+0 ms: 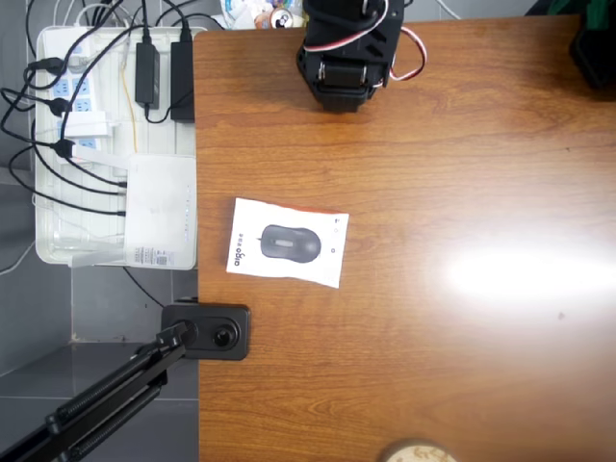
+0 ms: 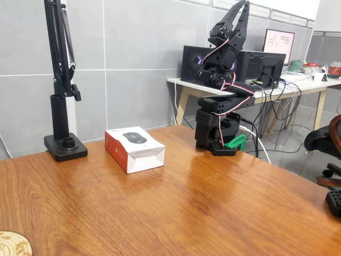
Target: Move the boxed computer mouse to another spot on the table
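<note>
Flat white rectangular box with a black mouse pictured on its face and orange-red side edges (image 1: 287, 243) lies on the large brown wood-grain bench (image 1: 433, 366), in the left-centre of the overhead view close to the bench's left edge; in the fixed view (image 2: 134, 149) it sits left of centre, resting flat with nothing on or against it. Its long axis runs roughly left to right across the overhead view, tipped slightly so the right end sits a little lower in the frame. The black robot arm (image 2: 219, 114) stands at the top centre of the overhead view, folded upright over its base with red and white wires looped around it, and its claw (image 2: 238, 12) points upward near the top of the fixed view, well apart from the box and holding nothing; how far its fingers are parted I cannot tell from this angle. From the arm's base the box lies down and slightly left in the overhead view, so the reach would likely run forward over bare bench and close across the box's short width. A black camera stand (image 2: 64, 141) is clamped just beside the box on the left, and a white tray of power strips and cables (image 1: 111, 144) sits beyond the bench's left edge.
</note>
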